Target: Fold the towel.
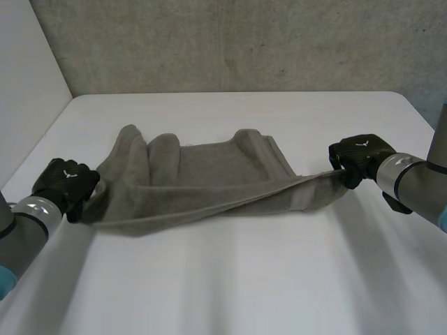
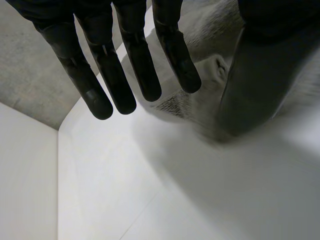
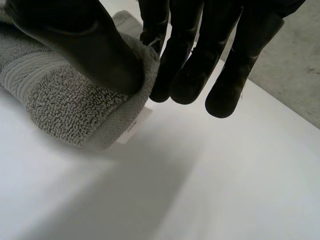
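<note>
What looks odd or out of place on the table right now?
The towel is askew: its far side is bunched into humps, while its near edge runs taut from the left hand to the right hand, which pinches a corner.

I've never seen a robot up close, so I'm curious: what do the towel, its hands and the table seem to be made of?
The towel: grey terry, likely cotton; looped pile with a ribbed woven band.
The left hand and right hand: matte black, perhaps rubber or plastic; the look leaves it open.
The table: smooth white, faintly shiny, possibly laminate.
</note>
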`<move>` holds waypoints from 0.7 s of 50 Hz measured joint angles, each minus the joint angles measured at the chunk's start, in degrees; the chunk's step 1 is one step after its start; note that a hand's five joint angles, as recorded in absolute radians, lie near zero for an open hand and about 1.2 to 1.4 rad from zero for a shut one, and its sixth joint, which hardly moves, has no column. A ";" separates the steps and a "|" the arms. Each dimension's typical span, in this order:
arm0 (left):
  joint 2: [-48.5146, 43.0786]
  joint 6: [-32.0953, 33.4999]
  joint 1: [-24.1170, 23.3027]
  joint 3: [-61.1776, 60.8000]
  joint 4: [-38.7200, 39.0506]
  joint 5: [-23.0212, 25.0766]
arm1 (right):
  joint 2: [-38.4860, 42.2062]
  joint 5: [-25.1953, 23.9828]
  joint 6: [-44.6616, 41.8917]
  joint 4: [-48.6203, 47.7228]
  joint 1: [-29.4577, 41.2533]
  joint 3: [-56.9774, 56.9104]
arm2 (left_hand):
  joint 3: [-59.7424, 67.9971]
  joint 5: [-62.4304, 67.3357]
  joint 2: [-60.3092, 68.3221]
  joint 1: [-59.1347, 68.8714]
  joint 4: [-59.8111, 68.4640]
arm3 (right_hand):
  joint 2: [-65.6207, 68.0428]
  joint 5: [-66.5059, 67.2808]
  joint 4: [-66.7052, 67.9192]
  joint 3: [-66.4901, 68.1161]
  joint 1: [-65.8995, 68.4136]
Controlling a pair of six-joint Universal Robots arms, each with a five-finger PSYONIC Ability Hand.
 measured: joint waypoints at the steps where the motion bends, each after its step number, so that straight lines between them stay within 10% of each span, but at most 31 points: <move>1: 0.17 -0.03 0.38 -0.04 -0.03 0.07 | -0.04 0.39 -0.03 -0.25 -0.01 0.06 | -0.81 -0.77 -0.73 -0.81 -0.87 | 0.00 -0.01 0.00 0.00 0.00; 14: 1.12 0.13 1.18 -1.37 0.03 1.25 | -0.60 0.90 -0.42 -0.75 0.27 0.58 | -17.73 -18.18 -17.46 -17.21 -17.02 | 0.00 -0.01 0.47 0.01 0.00; 35: 2.27 0.43 5.83 -6.56 -0.69 20.54 | -0.13 0.53 -1.53 -0.74 0.96 1.46 | -23.54 -24.27 -23.07 -22.83 -22.33 | 0.00 -0.01 0.47 0.03 0.00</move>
